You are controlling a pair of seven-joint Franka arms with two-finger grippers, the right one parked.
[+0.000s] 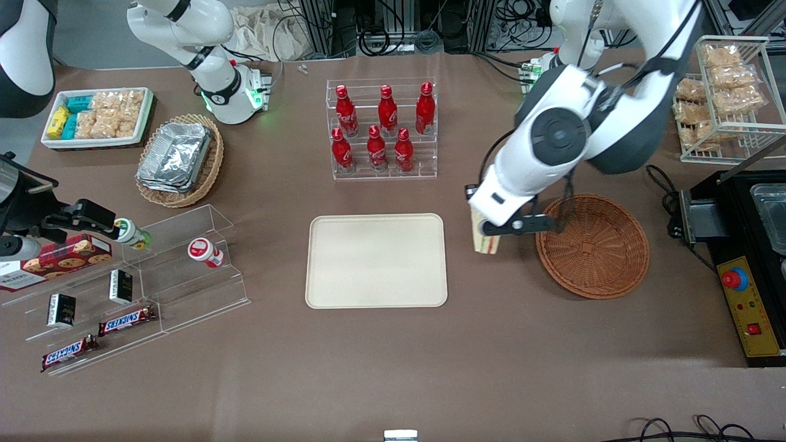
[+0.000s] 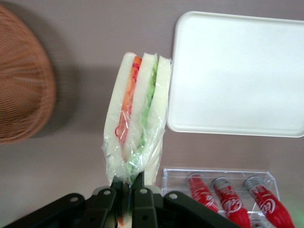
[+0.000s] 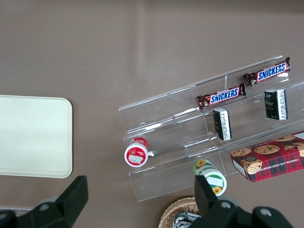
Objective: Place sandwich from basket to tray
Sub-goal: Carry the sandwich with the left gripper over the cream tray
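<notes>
Sandwich (image 1: pixel 486 239) and gripper (image 1: pixel 491 228) were seen together above the bare table (image 1: pixel 393 368), between the tray (image 1: pixel 376 260) and the basket (image 1: pixel 592 245). The sandwich was pinched at one narrow end by the closed black fingers (image 2: pixel 140 202), and the rest of the wedge was held out clear of them, with nothing touching it underneath. In the wrist view the clear wrap was bunched where the gripper (image 2: pixel 127 197) held it, and the orange-red and green filling was shown in stripes between the pale bread slices of the sandwich (image 2: pixel 137 114). The sandwich was lifted out of the basket (image 2: pixel 21 80), which was left with nothing visible in it, and its tip was seen close to a rounded corner of the tray (image 2: pixel 237 71) without lying on it. The tray was shown bare. A clear rack of red bottles (image 1: pixel 382 126) was placed farther from the front camera than the tray, and the same bottles (image 2: pixel 230 199) were caught in the wrist view next to the gripper.
</notes>
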